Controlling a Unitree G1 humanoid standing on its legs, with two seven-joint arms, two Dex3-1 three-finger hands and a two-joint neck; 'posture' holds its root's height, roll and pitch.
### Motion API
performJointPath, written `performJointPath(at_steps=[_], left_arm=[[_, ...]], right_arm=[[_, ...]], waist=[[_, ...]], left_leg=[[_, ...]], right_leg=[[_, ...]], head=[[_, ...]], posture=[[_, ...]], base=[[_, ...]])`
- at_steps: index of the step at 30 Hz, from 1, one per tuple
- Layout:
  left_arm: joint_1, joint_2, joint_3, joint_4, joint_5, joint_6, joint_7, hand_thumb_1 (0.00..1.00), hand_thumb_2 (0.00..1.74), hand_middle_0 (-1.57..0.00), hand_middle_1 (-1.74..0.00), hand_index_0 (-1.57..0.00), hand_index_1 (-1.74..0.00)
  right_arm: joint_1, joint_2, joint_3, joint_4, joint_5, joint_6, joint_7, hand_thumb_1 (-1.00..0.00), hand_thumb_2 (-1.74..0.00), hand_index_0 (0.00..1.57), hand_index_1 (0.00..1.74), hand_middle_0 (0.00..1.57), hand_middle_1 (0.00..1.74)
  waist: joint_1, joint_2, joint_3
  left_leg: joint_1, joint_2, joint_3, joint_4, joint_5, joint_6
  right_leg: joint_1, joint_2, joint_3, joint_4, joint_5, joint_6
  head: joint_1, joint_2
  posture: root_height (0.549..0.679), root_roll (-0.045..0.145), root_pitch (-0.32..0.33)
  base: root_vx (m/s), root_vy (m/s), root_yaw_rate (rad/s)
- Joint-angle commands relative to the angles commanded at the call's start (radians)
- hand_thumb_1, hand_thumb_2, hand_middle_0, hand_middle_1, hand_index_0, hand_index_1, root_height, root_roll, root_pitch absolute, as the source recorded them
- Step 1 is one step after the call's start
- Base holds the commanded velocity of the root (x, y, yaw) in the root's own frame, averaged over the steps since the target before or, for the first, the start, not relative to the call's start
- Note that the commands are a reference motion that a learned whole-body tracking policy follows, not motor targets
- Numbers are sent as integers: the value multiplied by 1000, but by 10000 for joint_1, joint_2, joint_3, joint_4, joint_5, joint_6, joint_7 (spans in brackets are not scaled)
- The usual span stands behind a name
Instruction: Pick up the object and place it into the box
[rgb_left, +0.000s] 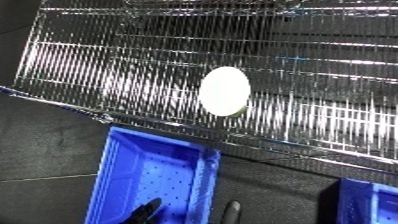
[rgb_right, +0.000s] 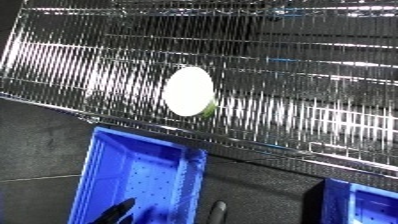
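On wire shelf (rgb_left: 107, 65): pale oval object (rgb_left: 224, 91) | blue bin (rgb_left: 120, 170) below, holds nothing but hand (rgb_left: 145, 212) tips, grip unclear

**White oval object on the wire shelf, blue bin below**

A white oval object (rgb_right: 188, 91) lies on a shiny wire shelf (rgb_right: 293, 60) that crosses the upper view at a tilt. Below the shelf's front edge, a blue bin (rgb_right: 99, 165) sits on a dark floor (rgb_right: 35, 145). Black fingers (rgb_right: 115, 212) show over the bin's lower part at the bottom edge; their pose is unclear. A second blue bin (rgb_right: 364, 202) shows at the lower right corner
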Motion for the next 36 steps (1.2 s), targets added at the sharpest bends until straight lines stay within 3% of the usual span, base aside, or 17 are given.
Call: performJointPath(at_steps=[5,11,20,27,36], left_arm=[[213,595,11,-2333,-290,-857,549,0,0,0,0,0,0],[538,1145,288,-4504,-387,-1544,695,0,0,0,0,0,0],[737,1437,878,-6724,-1307,-2038,552,0,0,0,0,0,0],[490,1469,1159,-7424,-1305,-2198,628,0,0,0,0,0,0],[-535,1360,1172,-6801,-903,-2091,1648,0,0,0,0,0,0]], right_arm=[[246,87,-76,188,376,-131,-2,0,0,0,0,0,0],[510,134,-278,302,1171,-124,235,0,0,0,0,0,0],[743,296,-566,532,1943,-277,436,0,0,0,0,0,0],[781,410,-617,516,2241,-186,618,0,0,0,0,0,0],[770,532,-427,499,2235,-19,1103,0,0,0,0,0,0]], waist=[[324,-34,88],[643,-101,96],[993,-251,96],[1042,-442,96],[759,-840,96]], left_leg=[[-29,-125,-136,-124,6,-13],[-67,-281,-289,-278,31,-10],[-13,-419,-500,-461,28,11],[6,-424,-578,-512,14,24],[-2,-274,-529,-384,-80,78]], right_leg=[[89,-96,-200,-104,36,8],[158,-176,-430,-167,59,-16],[312,-228,-701,-281,83,-51],[389,-171,-774,-332,110,-64],[409,82,-582,-397,160,-68]], head=[[587,-72],[1180,-188],[1874,-320],[1778,-288],[912,-219]], posture=[[633,34,50],[635,32,57],[637,29,62],[638,23,61],[637,10,54]], base=[[12,-28,136],[18,-39,164],[20,-37,106],[18,-30,-1],[13,-10,-140]])
